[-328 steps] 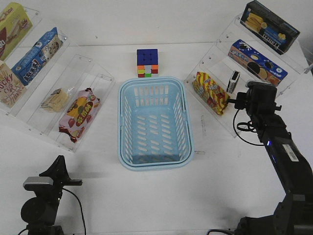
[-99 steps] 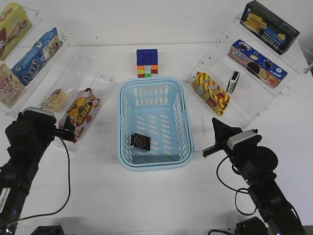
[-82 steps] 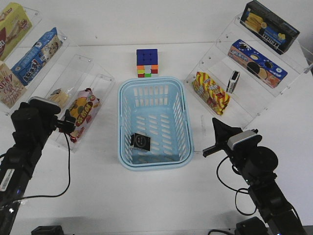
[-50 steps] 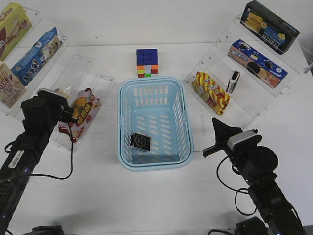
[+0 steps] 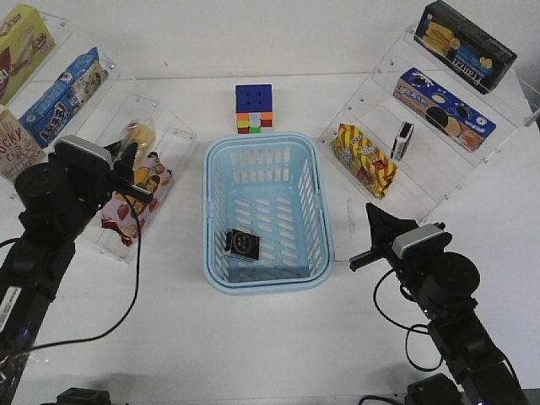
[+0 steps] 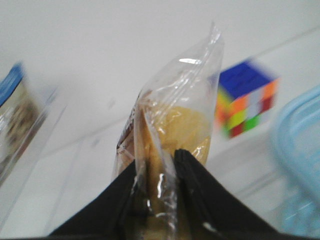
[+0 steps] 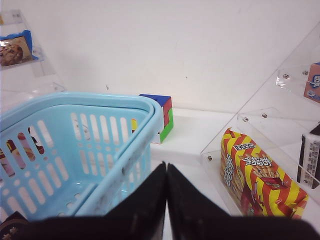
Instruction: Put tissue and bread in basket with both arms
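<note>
My left gripper point(image 6: 156, 172) is clamped on the bread point(image 6: 172, 127), wrapper pinched between both fingers, held up over the left clear rack point(image 5: 156, 108) next to the red-and-yellow snack bag point(image 5: 135, 198). Tissue point(image 5: 244, 244) lies flat on the basket point(image 5: 267, 283) floor, near front-left corner. My right gripper point(image 7: 166, 200) has fingers pressed together, holding nothing, low beside the basket's right front corner. Rubik's cube point(image 5: 254, 108) sits behind the basket.
</note>
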Available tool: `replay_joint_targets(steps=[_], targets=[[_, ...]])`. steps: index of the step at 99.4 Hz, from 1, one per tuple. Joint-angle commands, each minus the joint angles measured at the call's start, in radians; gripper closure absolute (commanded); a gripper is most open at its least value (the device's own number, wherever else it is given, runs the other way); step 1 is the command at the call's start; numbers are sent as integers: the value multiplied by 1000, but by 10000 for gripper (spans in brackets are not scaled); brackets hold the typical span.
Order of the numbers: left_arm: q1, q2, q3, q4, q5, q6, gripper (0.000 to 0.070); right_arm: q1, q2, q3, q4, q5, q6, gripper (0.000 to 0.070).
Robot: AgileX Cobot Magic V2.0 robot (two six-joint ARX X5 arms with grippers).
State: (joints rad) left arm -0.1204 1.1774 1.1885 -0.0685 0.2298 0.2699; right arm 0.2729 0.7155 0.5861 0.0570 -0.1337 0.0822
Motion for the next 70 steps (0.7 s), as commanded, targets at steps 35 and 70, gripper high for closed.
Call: replay_joint_targets(steps=[35, 70], targets=[[-312, 86, 12, 0, 409, -228, 230, 3, 5, 14, 10, 3, 7, 699], [-271, -3, 13, -77, 197, -211, 409, 2, -33, 14, 5, 38, 6, 699]])
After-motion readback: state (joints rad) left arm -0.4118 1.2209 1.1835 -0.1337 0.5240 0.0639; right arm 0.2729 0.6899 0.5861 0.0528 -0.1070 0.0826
